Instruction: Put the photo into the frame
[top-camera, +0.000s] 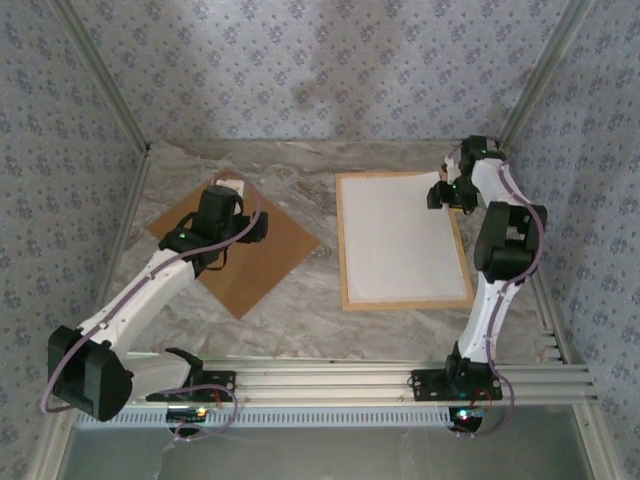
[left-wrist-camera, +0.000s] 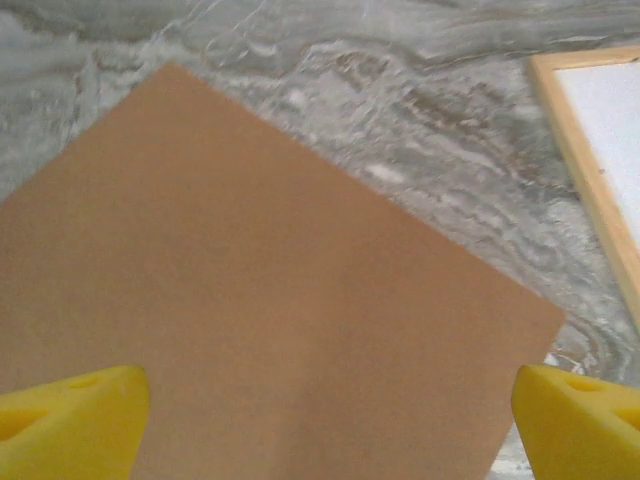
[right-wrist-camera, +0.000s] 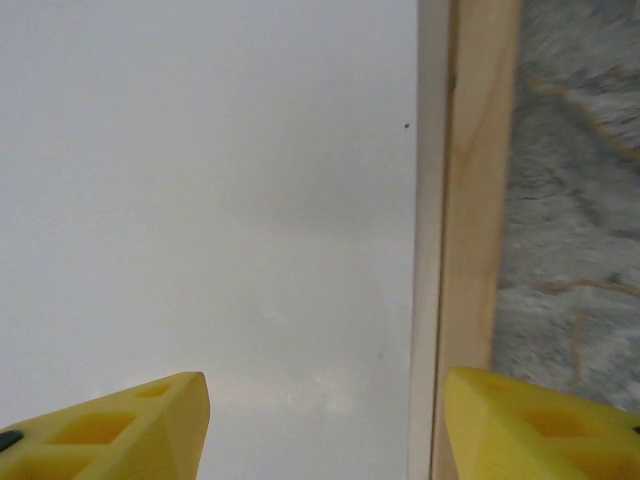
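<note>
- Frame (top-camera: 405, 302): lies flat beneath the right gripper (right-wrist-camera: 325, 425), whose jaws stand apart and empty, straddling one wooden rail.
- Photo (top-camera: 400, 235): seemingly the white sheet, blank side up, inside the frame and under that gripper's left finger. It should sit flush within the rails on every side.
- Backing board (left-wrist-camera: 260, 300): directly below the left gripper (left-wrist-camera: 330, 415), whose jaws are wide and empty. It is probably best taken by an edge.

Pale wooden frame (top-camera: 405, 301), matt brown board (top-camera: 270, 255)
</note>
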